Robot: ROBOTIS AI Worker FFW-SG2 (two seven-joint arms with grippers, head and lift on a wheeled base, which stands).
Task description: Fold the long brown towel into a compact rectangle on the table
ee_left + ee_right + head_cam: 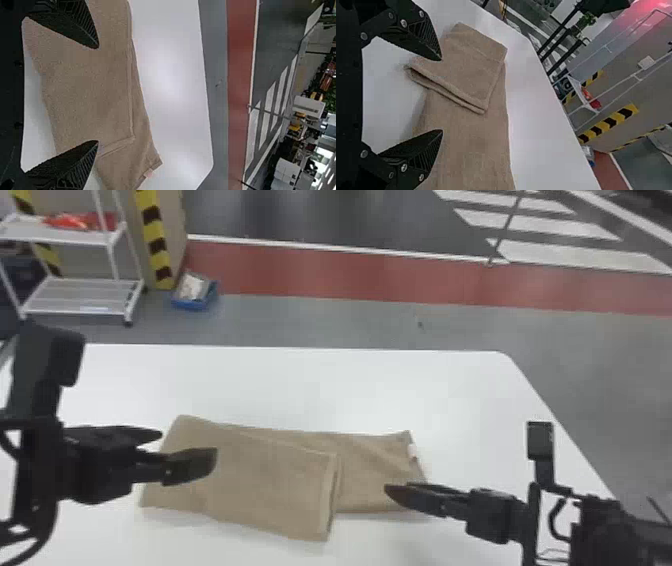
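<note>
One brown towel [250,480], left part doubled over, right end flat, on the bench [300,385]. Left hand [98,94], right hand [441,95]: fingers of each apart, empty. Step, by my judgement: second fold. Next: I pinch the right end, carry it leftward.

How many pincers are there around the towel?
2: the left pincer, open over the towel's folded-over part, and the right pincer, open near its right end.
</note>
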